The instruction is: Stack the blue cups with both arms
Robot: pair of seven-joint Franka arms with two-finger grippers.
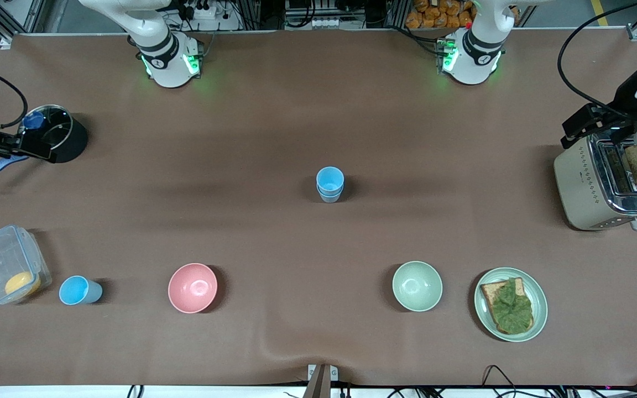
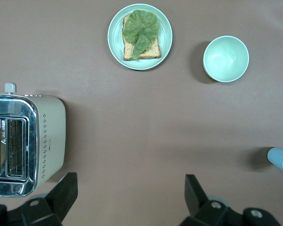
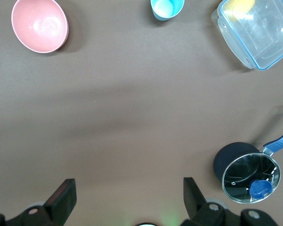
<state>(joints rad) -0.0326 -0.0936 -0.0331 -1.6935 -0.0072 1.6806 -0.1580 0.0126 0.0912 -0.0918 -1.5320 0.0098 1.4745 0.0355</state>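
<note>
Two blue cups (image 1: 330,185) stand nested as one stack in the middle of the table, the brighter one on top. The stack's edge shows in the left wrist view (image 2: 280,160). Another blue cup (image 1: 79,291) stands alone next to the clear box, at the right arm's end and nearer the front camera. It also shows in the right wrist view (image 3: 166,8). My left gripper (image 1: 586,126) (image 2: 130,193) is open and empty, up in the air by the toaster. My right gripper (image 1: 22,145) (image 3: 129,197) is open and empty, up in the air by the black pot.
A toaster (image 1: 606,185) with bread stands at the left arm's end. A plate (image 1: 484,320) with toast and lettuce, a green bowl (image 1: 417,286) and a pink bowl (image 1: 192,287) stand nearer the front camera. A clear lidded box (image 1: 3,265) and a black pot (image 1: 61,135) are at the right arm's end.
</note>
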